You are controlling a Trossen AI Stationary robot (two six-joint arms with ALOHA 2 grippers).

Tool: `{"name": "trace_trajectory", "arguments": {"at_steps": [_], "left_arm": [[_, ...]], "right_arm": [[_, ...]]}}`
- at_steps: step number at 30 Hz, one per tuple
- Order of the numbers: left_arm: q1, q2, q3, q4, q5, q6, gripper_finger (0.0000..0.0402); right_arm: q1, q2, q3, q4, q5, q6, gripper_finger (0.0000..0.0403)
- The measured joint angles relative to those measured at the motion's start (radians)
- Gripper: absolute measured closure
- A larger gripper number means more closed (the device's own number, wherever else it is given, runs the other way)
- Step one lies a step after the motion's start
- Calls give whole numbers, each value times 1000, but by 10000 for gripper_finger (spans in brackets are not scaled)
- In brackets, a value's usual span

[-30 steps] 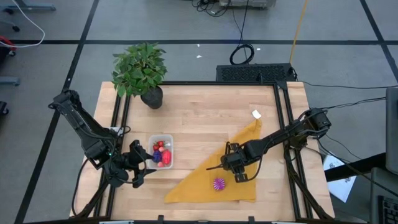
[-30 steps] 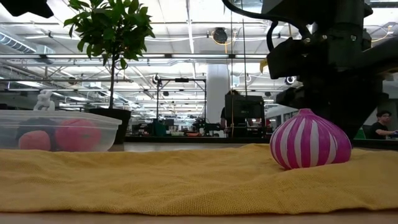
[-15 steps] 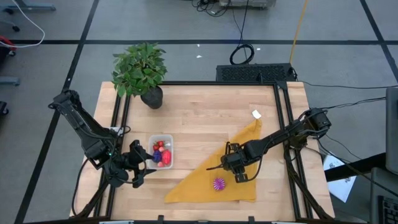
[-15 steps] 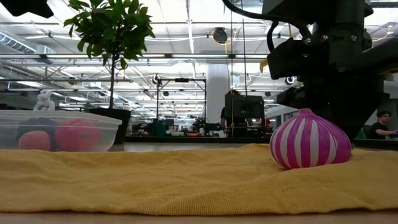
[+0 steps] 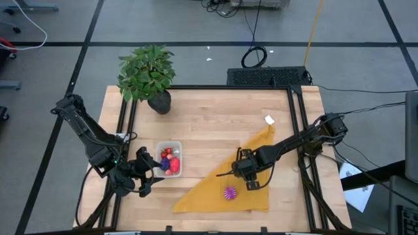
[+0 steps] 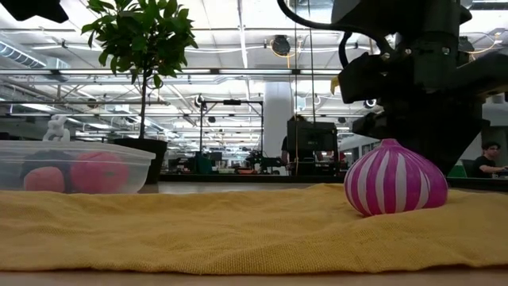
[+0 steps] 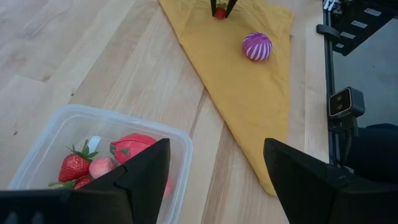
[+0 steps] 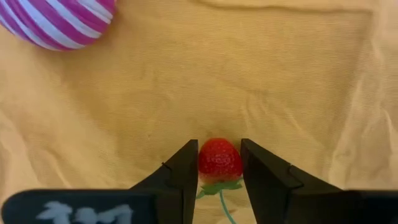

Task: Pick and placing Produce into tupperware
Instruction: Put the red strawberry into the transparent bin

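Right end effector (image 8: pixel 219 163) pinching strawberry (image 8: pixel 219 159) between fingertips over yellow cloth (image 8: pixel 249 74); striped ball (image 8: pixel 59 22) nearby.

High view overhead, low view table-level, both sharing yellow cloth (image 5: pixel 228 189), striped ball (image 6: pixel 395 178)

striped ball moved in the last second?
No. In the low view the striped ball sits at the same spot on the yellow cloth, same offset from the white pillar behind.

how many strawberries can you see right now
3: one strawberry clamped in the right gripper over the yellow cloth, two strawberries inside the clear tupperware by the left gripper. More may be hidden under the other produce there.
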Motion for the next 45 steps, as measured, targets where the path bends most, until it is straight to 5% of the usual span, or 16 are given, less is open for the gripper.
{"name": "trace_trajectory", "arguments": {"at_steps": [12,36,45], "left_arm": [[0,0,0,2,0,9,137],[121,119,-1,156,-6,184,137],[132,118,-1,122,16,237,137]], "right_arm": [[-20,-122,0,43,2,-6,299],[-84,-164,56,816,2,-378,298],[-123,-27,132,977,0,-427,298]]}}
